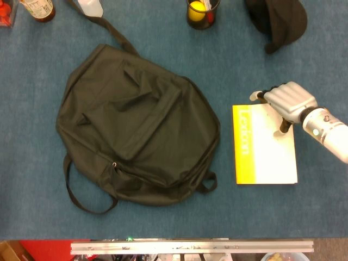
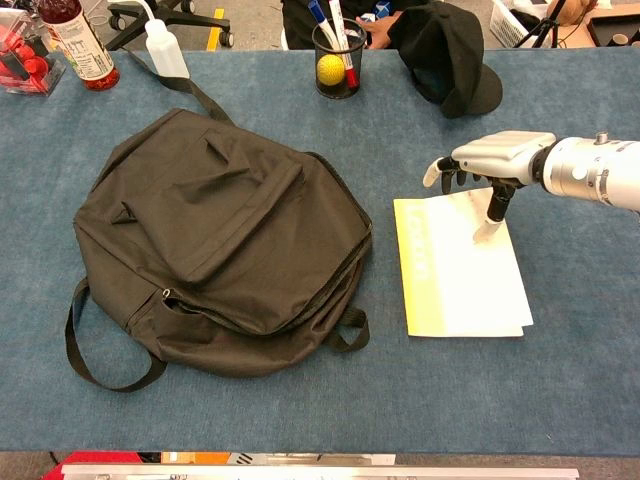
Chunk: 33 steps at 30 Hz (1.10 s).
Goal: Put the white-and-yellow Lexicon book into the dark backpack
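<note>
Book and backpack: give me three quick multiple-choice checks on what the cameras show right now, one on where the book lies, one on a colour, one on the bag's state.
1. Where does the book lie?
A. on top of the backpack
B. flat on the table, right of the backpack
C. under the cap

2. What colour is the band along the book's left edge?
A. yellow
B. red
C. green

3. What state is the backpack in?
A. standing upright
B. hanging from a hand
C. lying flat, unzipped opening seen

Answers:
1 B, blue table shows between the book and the bag.
2 A, the yellow band carries the title.
3 C, it lies flat and an unzipped gap shows; the right hand touches only the book's far corner.
</note>
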{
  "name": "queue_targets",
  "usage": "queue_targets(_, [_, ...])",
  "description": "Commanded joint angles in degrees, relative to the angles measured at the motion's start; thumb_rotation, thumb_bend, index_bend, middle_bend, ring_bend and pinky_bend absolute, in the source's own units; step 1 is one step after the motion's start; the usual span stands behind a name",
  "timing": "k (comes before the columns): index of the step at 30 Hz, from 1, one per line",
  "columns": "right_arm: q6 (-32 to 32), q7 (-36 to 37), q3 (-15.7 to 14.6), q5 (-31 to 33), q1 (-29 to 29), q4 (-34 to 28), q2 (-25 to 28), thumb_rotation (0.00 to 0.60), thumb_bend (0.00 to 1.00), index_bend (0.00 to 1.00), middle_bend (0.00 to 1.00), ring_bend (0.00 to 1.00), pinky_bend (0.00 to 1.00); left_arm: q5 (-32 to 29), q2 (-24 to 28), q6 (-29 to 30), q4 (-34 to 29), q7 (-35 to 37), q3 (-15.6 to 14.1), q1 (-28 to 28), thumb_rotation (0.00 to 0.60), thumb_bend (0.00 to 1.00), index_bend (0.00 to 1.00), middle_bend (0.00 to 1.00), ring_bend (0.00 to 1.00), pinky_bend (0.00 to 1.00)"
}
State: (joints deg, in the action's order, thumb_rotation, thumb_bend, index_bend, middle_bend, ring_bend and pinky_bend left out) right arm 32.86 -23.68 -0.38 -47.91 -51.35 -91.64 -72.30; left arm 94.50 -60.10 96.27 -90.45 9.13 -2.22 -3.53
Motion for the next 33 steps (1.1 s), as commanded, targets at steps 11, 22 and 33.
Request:
queue_targets(11, [7.6, 5.5, -2.0, -21.4, 5.6, -11.1, 5.4, 0.600, 0.01, 0.20, 0.31, 0.23, 0.25, 0.8, 0.1, 0.8, 0.2, 0.2, -0.1, -0.3, 0.600, 0.27, 0.32, 0.30, 0.30, 0.26])
queue_targets(22, [3.2, 5.2, -7.8, -35.2, 5.3, -14.7, 3.5, 0.600, 0.00, 0.20, 0.35, 0.23, 0.25, 0.6, 0.4, 2.1, 0.1, 1.1, -0.3, -1.5, 0.600, 0.27, 0.32, 0.30, 0.30, 0.26])
queue_targets(33, [3.1, 4.1, -9.4, -39.1, 5.7, -14.4, 1.1, 0.600, 0.00, 0.20, 0.35, 0.23, 0.25, 0.5, 0.4, 2.4, 0.7, 1.6, -0.4, -2.0, 0.600, 0.27, 0.32, 0.30, 0.30, 0.26])
